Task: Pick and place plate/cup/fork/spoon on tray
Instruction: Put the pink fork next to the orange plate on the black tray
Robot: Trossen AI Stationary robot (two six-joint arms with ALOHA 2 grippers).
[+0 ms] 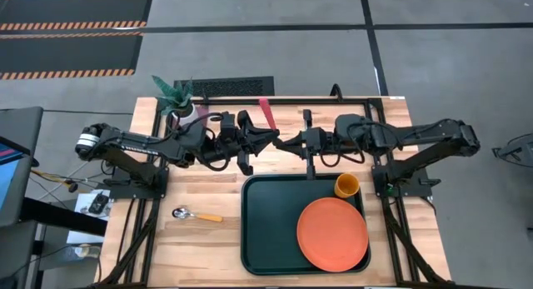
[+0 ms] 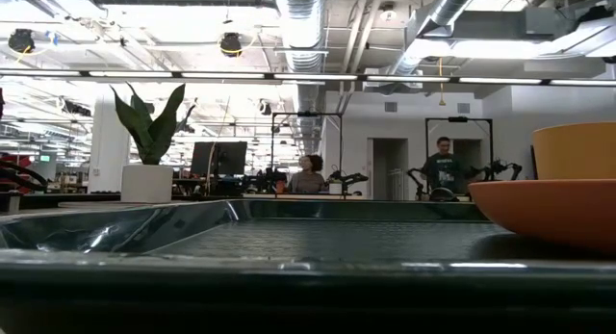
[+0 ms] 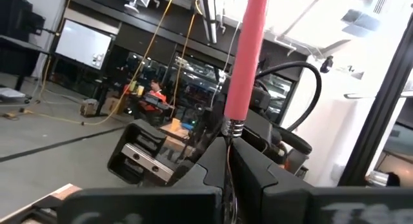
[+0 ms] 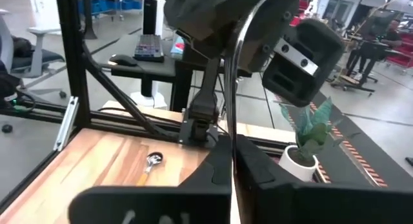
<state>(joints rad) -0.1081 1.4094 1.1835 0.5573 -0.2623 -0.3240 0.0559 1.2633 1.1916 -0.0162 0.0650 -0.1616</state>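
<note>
The fork point(image 1: 265, 112), with a red-pink handle, is held above the table's far middle, where my two grippers meet tip to tip. My left gripper point(image 1: 270, 141) is shut on it. My right gripper point(image 1: 285, 143) faces it and is shut on a thin metal strip. The orange-red plate point(image 1: 333, 232) lies flat in the right half of the dark tray point(image 1: 266, 231). The orange-yellow cup point(image 1: 347, 186) stands in the tray's far right corner. The spoon point(image 1: 196, 215) lies on the wood, left of the tray. My left gripper pinches the fork's metal neck point(image 3: 232, 130) between its two fingers, just below the handle. The pink handle point(image 3: 248, 50) sticks out past the fingers, clear of the table. My right gripper has the fork's thin metal part point(image 4: 233, 88) in the narrow gap between its fingers. It comes level from the table's right. The contact point is hidden by the fingers.
A potted plant point(image 1: 176, 97) stands at the far left corner of the table. Black frame bars run along the table's far edge and sides. People stand in the room beyond the table point(image 2: 445, 161).
</note>
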